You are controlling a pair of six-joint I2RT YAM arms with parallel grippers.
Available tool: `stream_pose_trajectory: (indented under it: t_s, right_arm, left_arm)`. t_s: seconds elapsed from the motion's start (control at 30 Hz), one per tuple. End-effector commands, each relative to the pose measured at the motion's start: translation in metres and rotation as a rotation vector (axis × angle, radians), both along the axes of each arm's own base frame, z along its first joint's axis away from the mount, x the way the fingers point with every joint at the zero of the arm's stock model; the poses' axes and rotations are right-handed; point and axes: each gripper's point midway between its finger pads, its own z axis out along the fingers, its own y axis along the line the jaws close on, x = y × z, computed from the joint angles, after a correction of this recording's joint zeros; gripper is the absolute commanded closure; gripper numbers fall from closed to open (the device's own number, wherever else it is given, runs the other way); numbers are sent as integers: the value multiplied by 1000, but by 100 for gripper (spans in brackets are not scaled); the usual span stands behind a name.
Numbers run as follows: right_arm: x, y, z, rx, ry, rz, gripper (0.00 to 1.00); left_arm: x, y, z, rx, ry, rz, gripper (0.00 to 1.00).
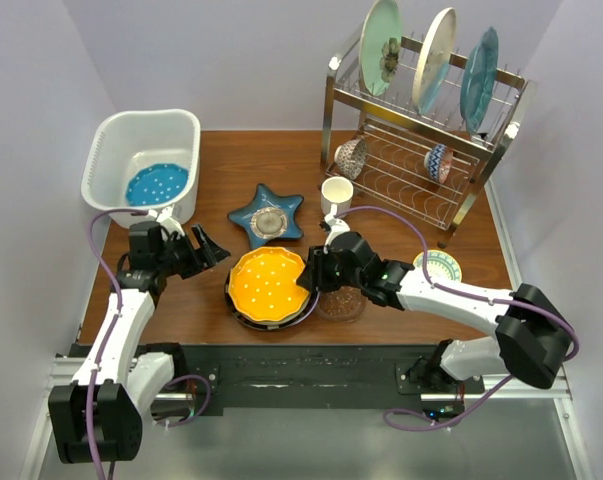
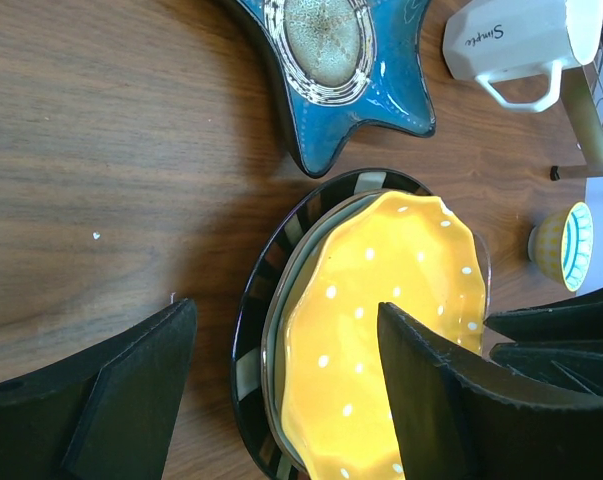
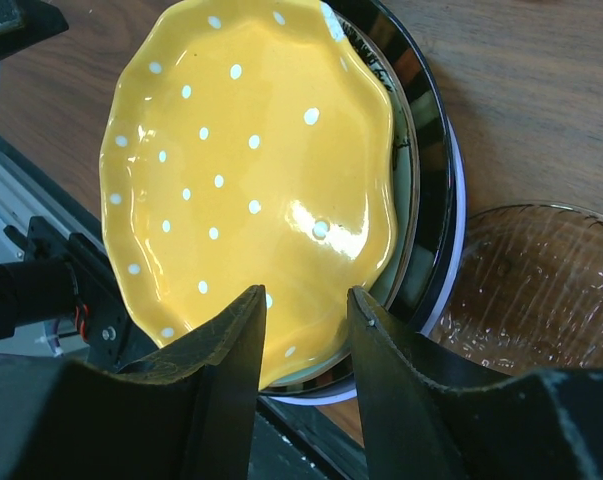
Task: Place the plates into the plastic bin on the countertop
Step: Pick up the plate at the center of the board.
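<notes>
An orange scalloped plate [image 1: 268, 284] with white dots tops a stack with a pale green plate, a black-rimmed plate [image 3: 436, 200] and a lavender rim beneath, on the countertop [image 1: 381, 310]. My right gripper [image 1: 306, 272] is open at the stack's right edge, with the orange plate's [image 3: 251, 170] rim showing between its jaws [image 3: 305, 300]. My left gripper [image 1: 209, 250] is open and empty at the stack's left edge, beside the orange plate [image 2: 381, 330]. The white plastic bin [image 1: 111, 150] at the back left holds a blue dotted plate [image 1: 157, 184]. A blue star dish [image 1: 268, 217] lies behind the stack.
A clear glass bowl [image 1: 341, 303] sits against the stack's right side, under my right arm. A white mug [image 1: 336, 195] and a small yellow-patterned bowl [image 1: 438, 266] stand nearby. The steel rack [image 1: 421, 150] at the back right holds three upright plates and two bowls.
</notes>
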Motion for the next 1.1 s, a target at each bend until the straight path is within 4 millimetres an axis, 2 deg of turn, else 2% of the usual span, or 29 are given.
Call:
stream_pose_trajectory:
  t_s: [0.0, 0.23, 0.5, 0.53, 0.57, 0.6, 0.87, 1.07]
  right_arm:
    - [4, -6, -4, -47, 1, -32, 57]
    - [4, -10, 4, -45, -21, -41, 57]
    - [2, -4, -9, -52, 11, -18, 58]
    - [2, -3, -9, -53, 10, -17, 61]
    - [2, -3, -12, -61, 15, -15, 70]
    - [3, -3, -12, -62, 14, -17, 76]
    - [4, -1, -15, -70, 25, -18, 92]
    - [4, -3, -8, -60, 14, -20, 99]
  left_arm:
    - [2, -2, -2, -8, -3, 1, 23]
    - [2, -3, -5, -9, 4, 0, 23]
    - [2, -3, -7, -8, 8, 0, 23]
    - [2, -3, -7, -10, 7, 0, 23]
    - [1, -4, -7, -10, 9, -2, 23]
    - [2, -4, -7, -10, 6, -3, 23]
    - [1, -6, -8, -11, 10, -9, 23]
    - [0, -6, -9, -12, 13, -14, 24]
